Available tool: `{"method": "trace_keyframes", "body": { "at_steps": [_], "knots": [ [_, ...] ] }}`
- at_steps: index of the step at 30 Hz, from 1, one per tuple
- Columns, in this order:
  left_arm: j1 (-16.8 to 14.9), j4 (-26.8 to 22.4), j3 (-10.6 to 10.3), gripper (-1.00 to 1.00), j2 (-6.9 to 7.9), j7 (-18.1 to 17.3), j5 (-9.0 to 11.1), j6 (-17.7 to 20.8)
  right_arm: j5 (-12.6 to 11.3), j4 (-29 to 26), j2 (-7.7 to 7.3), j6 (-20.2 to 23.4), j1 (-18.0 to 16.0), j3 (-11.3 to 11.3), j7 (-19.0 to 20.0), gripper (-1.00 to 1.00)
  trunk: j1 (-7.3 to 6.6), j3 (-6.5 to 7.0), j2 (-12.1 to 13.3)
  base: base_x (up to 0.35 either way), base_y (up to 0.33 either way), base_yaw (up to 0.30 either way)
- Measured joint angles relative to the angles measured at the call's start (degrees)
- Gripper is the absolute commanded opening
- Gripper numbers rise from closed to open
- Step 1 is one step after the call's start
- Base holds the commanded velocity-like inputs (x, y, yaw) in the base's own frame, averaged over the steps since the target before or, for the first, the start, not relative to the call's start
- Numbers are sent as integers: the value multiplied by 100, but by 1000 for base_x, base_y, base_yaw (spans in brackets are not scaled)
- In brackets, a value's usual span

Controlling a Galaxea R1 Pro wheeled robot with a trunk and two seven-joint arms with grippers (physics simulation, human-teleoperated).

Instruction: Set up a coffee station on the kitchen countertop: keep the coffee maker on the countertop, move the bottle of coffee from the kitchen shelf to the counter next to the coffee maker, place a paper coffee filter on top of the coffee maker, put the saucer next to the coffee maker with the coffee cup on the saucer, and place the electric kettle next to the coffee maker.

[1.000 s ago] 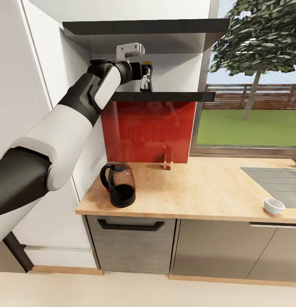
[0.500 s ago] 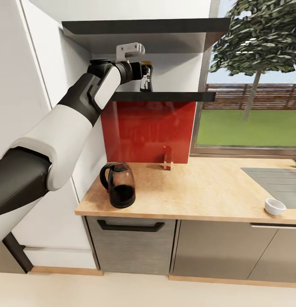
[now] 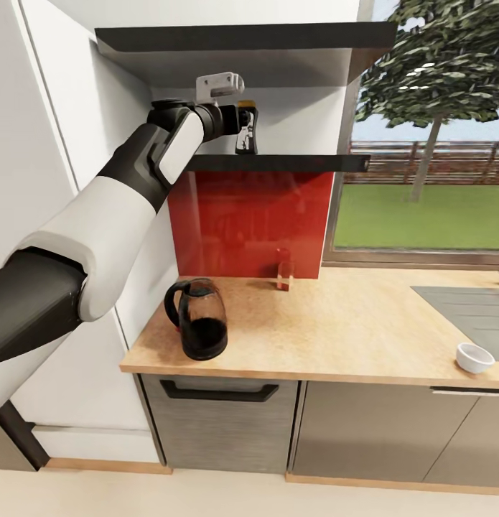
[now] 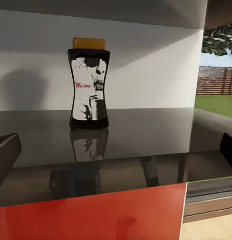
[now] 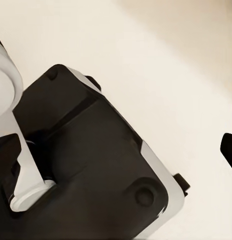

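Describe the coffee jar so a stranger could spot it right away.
Find the red wall panel behind the wooden counter. Just above it runs a black shelf, and the coffee jar stands upright there: dark, waisted, white label, yellow-tan lid, nothing else beside it.

The bottle of coffee [image 4: 89, 82] stands upright on the kitchen shelf [image 3: 278, 162], a glossy black board on the wall; the jar is dark, pinched at the waist, with a yellow-tan lid and a white label, and its reflection shows in the shelf's surface. Below, the electric kettle [image 3: 199, 319], smoky glass with black base, lid and handle, stands upright near the left end of the light wood-grain worktop [image 3: 335, 330]. A small white cup [image 3: 474, 357] sits at the front edge, far right.
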Motion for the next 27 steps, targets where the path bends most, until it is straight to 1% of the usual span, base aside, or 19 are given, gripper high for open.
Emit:
{"method": "trace_keyframes", "body": {
  "at_steps": [9,14,27],
  "knots": [
    [0,3,-5,100,0,1,3,1,1,29,5,-21,1,0,8,100,-1,0,0,95,-36,0],
    [1,2,-4,100,0,1,3,1,3,32,6,-23,1,5,5,100,-2,0,0,164,-101,0],
    [0,13,0,100,0,0,0,9,6,35,14,-23,1,9,-11,100,0,0,0,109,-68,0]
  ]
}}
